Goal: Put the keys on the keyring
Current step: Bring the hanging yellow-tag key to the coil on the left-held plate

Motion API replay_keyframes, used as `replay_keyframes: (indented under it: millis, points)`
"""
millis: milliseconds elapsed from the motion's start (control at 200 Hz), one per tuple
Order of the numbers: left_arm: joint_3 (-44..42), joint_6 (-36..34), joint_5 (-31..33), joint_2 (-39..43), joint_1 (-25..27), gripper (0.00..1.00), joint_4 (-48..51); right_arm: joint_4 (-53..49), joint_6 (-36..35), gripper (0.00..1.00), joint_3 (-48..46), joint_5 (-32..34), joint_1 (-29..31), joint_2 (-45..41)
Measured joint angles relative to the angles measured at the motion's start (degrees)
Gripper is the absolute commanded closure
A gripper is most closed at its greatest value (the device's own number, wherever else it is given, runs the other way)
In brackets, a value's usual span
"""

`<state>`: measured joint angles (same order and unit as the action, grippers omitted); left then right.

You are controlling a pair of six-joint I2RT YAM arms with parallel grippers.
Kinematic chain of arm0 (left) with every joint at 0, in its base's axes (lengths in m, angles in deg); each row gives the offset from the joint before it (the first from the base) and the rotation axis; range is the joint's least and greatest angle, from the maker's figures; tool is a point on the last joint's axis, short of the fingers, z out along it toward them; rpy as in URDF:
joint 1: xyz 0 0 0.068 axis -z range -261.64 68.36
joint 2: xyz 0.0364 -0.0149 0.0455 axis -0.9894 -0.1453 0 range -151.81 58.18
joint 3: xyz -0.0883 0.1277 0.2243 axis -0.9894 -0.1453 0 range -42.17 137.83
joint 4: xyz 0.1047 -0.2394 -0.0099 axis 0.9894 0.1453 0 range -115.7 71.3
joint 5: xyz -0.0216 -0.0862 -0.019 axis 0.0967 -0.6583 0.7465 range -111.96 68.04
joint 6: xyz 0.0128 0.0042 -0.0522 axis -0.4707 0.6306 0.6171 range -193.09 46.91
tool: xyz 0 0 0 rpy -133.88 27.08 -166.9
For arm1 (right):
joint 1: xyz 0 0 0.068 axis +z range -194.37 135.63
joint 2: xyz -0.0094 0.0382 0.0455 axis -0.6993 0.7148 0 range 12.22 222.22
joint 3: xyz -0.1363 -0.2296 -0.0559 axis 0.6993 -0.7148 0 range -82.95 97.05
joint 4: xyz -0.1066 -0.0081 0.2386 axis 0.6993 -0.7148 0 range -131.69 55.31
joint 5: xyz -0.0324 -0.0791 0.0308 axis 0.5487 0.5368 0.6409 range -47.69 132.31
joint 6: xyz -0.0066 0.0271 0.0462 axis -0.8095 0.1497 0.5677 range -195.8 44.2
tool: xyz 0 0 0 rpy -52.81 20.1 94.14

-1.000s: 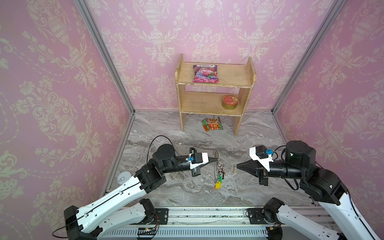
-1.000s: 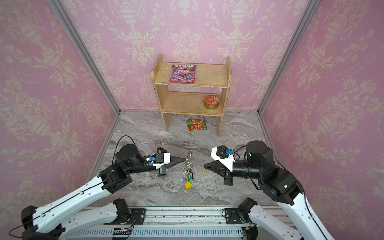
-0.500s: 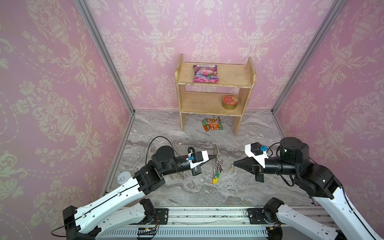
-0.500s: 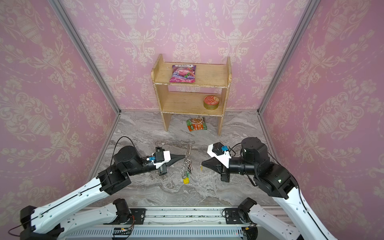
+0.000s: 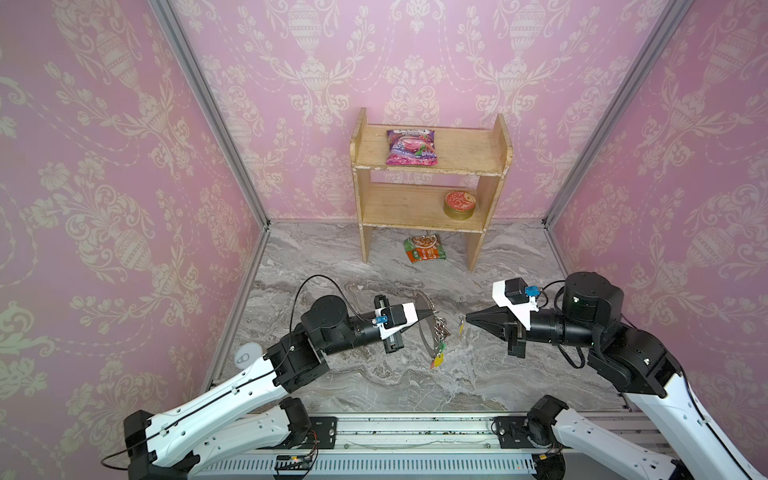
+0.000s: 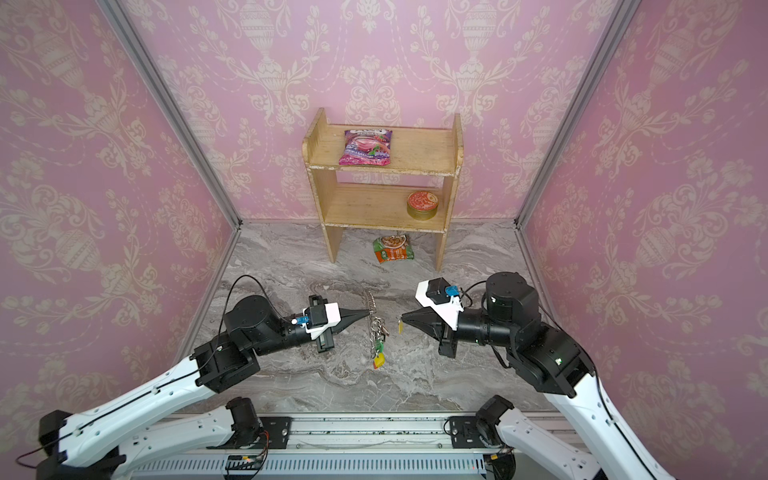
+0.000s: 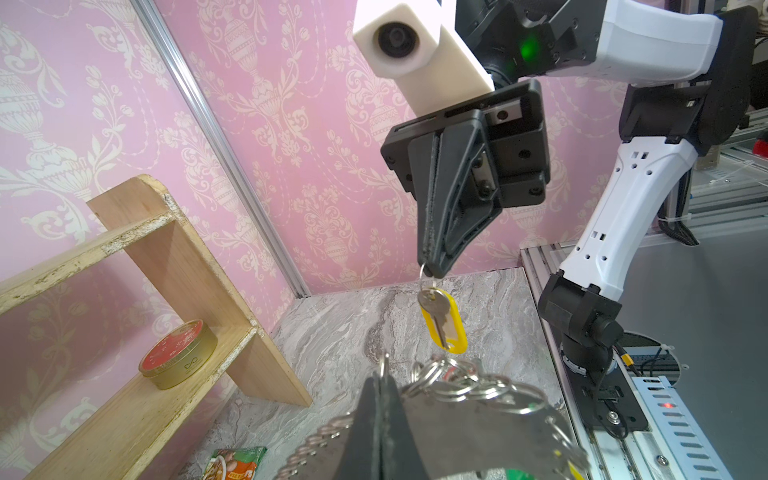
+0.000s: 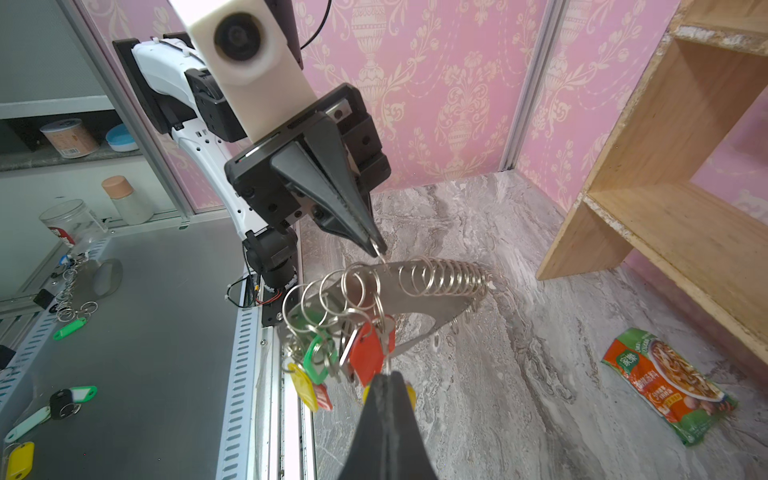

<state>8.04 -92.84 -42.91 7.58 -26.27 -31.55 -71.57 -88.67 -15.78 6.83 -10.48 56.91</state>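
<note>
**A:** Where do things stand?

**B:** The left hand (image 8: 377, 248) is pressed shut on what looks like one small loop (image 7: 383, 363) at the keyring's (image 8: 417, 309) edge. The keyring hangs clear of the table (image 5: 374, 386) below it. The right hand (image 7: 432, 270) pinches the thin ring of a yellow-tagged key (image 7: 442, 322), which dangles just beside the keyring.

**A:** And the risk?

**B:** That pinch looks slight to me. A nudge against the keyring could twist the key free and drop it. The keyring might also swivel on its single loop, and the hung keys (image 8: 365, 353) low on the keyring could snag the new one.
</note>
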Motion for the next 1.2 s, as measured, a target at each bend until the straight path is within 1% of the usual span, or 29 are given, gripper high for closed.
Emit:
replay_keyframes:
  millis: [135, 200, 295, 420, 545, 676, 826, 1201]
  points:
    - [-1.4, -2.8, -4.7, 0.5, 0.0, 1.0, -0.7, 0.9, 0.2, 1.0, -1.2, 2.2, 2.0, -0.4]
    - [-2.2, -3.7, -6.7, 0.7, 0.0, 1.0, -0.8, 1.0, -0.1, 1.0, -1.2, 4.2, 4.5, -0.3]
    - [-2.6, -4.2, -8.6, 0.7, 0.0, 1.0, -0.9, 1.3, -1.6, 1.0, -1.4, 8.0, 9.6, -0.3]
    - [-2.6, -4.4, -9.4, 0.6, 0.0, 1.0, -1.6, 1.5, -3.8, 1.0, -1.9, 14.1, 15.5, -0.4]
    - [-2.6, -4.4, -9.4, 0.4, 0.0, 1.0, -2.7, 1.5, -5.3, 1.0, -2.7, 19.4, 18.9, -0.7]
    - [-2.9, -4.4, -9.3, -0.1, 0.0, 1.0, -3.7, 1.8, -5.9, 1.0, -3.4, 23.4, 20.5, -1.1]
    - [-3.5, -4.0, -8.3, -0.6, 0.0, 1.0, -4.9, 2.5, -6.6, 1.0, -3.7, 25.9, 21.0, -1.3]
    - [-4.7, -3.0, -5.6, -0.8, 0.0, 1.0, -7.8, 3.7, -6.6, 1.0, -4.0, 27.0, 21.8, -2.2]
